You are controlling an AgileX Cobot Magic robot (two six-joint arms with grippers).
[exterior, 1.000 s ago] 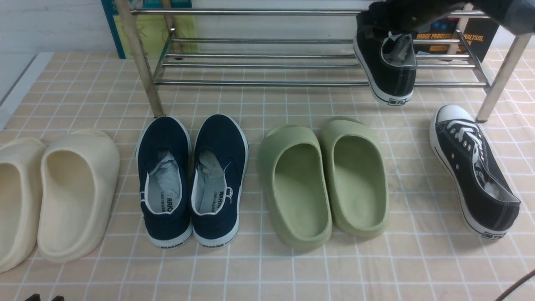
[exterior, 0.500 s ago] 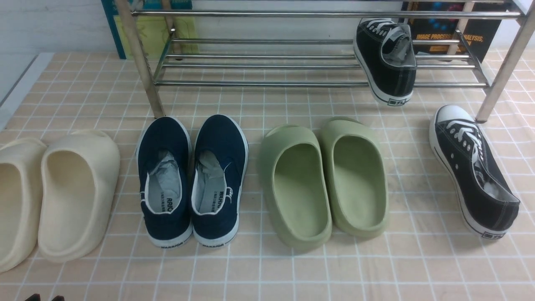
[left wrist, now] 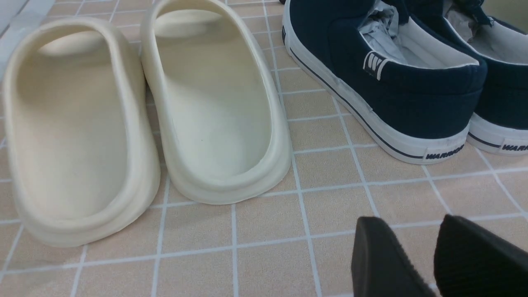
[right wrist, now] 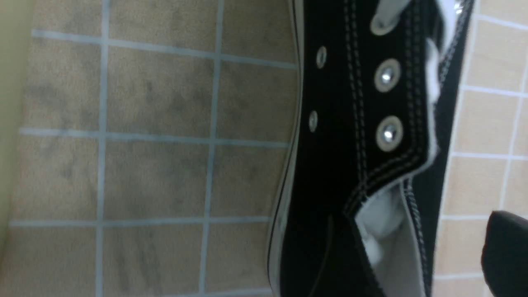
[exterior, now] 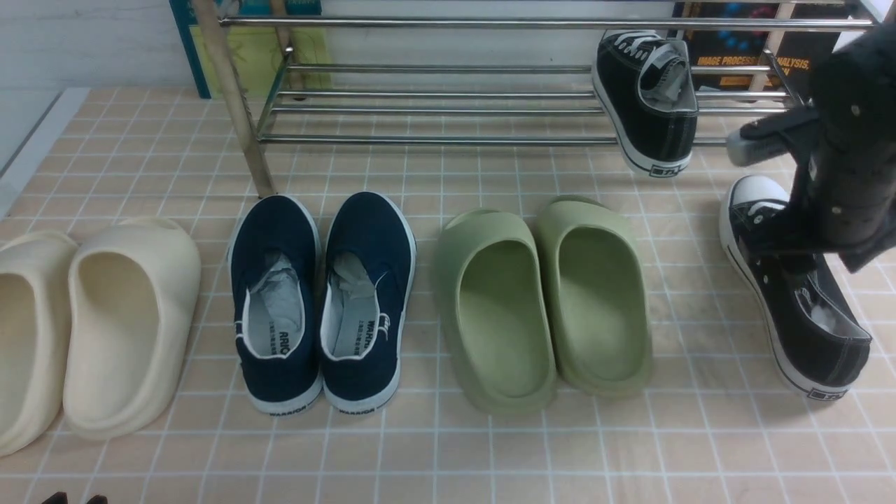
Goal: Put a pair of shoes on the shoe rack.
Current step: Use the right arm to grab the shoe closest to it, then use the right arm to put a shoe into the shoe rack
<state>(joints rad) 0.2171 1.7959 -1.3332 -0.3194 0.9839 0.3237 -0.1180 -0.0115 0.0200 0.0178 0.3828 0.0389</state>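
Note:
One black canvas sneaker (exterior: 647, 105) with white laces lies on the lower bars of the silver shoe rack (exterior: 448, 105), at its right end, heel towards me. The second black sneaker (exterior: 805, 315) lies on the tiled floor at the far right, toe towards the rack. My right gripper (exterior: 789, 252) has come down over its laced middle and looks open. In the right wrist view the sneaker (right wrist: 354, 136) fills the middle, and one black finger (right wrist: 505, 255) shows outside its collar. The other finger is hidden. My left gripper (left wrist: 425, 231) is slightly open and empty, low over the floor.
Green foam slides (exterior: 546, 301) stand in the middle, navy slip-ons (exterior: 322, 301) to their left, and cream slides (exterior: 91, 322) at the far left. They also show in the left wrist view: cream slides (left wrist: 140, 115), navy slip-ons (left wrist: 396, 78). The rack's right leg (exterior: 819, 175) stands by the floor sneaker's toe.
A second ago my right arm was at the rack over the first sneaker. It let go, left the view, and has now come down over the second sneaker on the floor.

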